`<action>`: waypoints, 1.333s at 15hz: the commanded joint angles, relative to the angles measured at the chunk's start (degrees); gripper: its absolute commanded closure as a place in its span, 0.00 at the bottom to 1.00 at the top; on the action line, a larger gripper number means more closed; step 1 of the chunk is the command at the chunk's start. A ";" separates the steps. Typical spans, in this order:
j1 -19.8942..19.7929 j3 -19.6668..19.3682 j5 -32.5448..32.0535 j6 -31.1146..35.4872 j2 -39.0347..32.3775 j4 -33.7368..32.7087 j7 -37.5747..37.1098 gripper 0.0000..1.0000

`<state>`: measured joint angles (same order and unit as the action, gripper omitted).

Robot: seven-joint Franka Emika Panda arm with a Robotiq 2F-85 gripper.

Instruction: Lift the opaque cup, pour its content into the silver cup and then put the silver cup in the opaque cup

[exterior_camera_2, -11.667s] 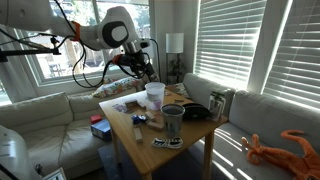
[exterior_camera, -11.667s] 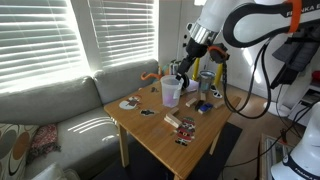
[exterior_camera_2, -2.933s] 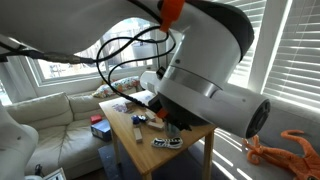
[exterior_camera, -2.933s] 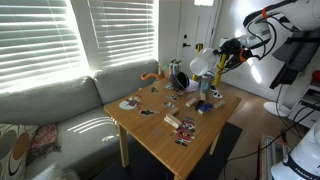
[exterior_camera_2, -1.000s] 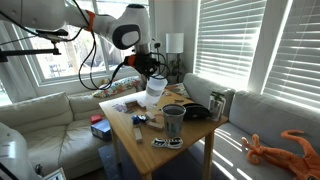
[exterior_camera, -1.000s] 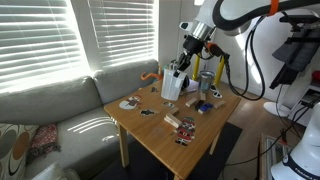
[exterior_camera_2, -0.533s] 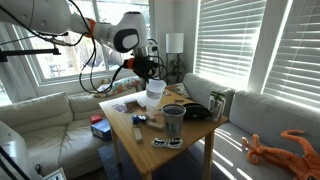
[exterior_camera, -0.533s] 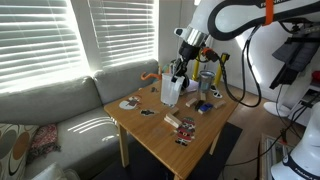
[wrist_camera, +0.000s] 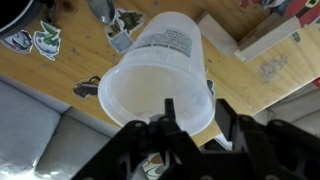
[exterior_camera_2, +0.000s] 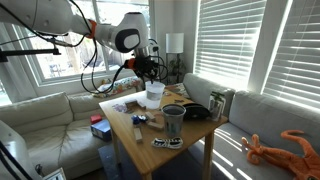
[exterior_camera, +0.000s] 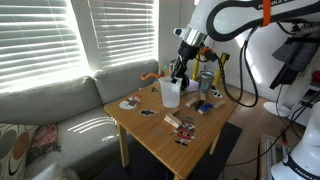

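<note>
The opaque cup (exterior_camera: 170, 92) (exterior_camera_2: 154, 95) is a large frosted whitish cup standing upright on the wooden table (exterior_camera: 150, 135). My gripper (exterior_camera: 178, 75) (exterior_camera_2: 152, 72) hangs just above its rim. In the wrist view the cup (wrist_camera: 160, 65) fills the middle. My gripper (wrist_camera: 197, 115) straddles its near wall with the jaws apart, one of its fingers (wrist_camera: 168, 110) inside the rim and the other outside, with slack on both sides. The silver cup (exterior_camera: 205, 81) (exterior_camera_2: 173, 121) stands apart from the gripper, nearer the table's edge.
Stickers and small items (exterior_camera: 185, 128) lie scattered on the table, with a wooden block (wrist_camera: 268, 38) near the cup. A dark bowl (exterior_camera_2: 196, 110) sits behind the silver cup. A sofa (exterior_camera: 60, 110) borders the table, and blinds cover the windows.
The opaque cup has come down a little and now rests on the table. The jaws, shut on its wall a moment ago, have spread apart.
</note>
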<state>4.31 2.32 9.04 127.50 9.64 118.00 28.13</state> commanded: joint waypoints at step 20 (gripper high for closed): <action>-10.35 -19.53 6.02 -3.98 17.14 9.72 -0.93 0.00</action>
<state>-4.07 -15.52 16.96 124.26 23.28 125.35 26.94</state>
